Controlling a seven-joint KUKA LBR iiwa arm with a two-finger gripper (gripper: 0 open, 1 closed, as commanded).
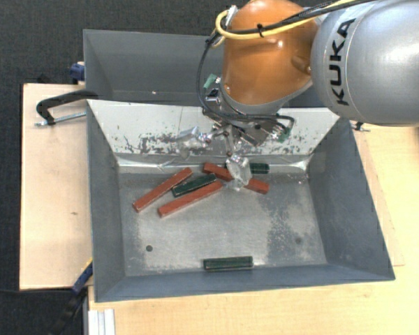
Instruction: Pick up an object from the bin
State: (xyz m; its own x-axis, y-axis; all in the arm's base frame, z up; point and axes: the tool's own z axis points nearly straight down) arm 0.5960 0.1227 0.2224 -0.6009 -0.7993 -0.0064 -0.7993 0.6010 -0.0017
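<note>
Through the camera view I look down into the grey metal bin (102, 215), with the arm (377, 47) reaching in from the right and its orange cover (265, 47) hanging over the back wall. The jaws are low, at the middle of the bin's back, just in front of the wall and right among a small cluster of bars. I cannot tell how far the jaws are open, and I cannot make out anything caught between them.

Nearest to them on the left is one end of a long red-brown bar (215, 169). On the right the other end of that same bar (259, 185) shows just beside the metal tip. A small dark green bar (259, 167) sits behind that one, close to the wall.

Further left lie three more pieces, all slanting down to the left. These are a long red-brown bar (160, 190), a dark green bar (193, 184) against it, and a second long red-brown bar (188, 199) just below them.

Well apart from the cluster, a lone dark green bar (228, 263) lies flat along the front wall.
</note>
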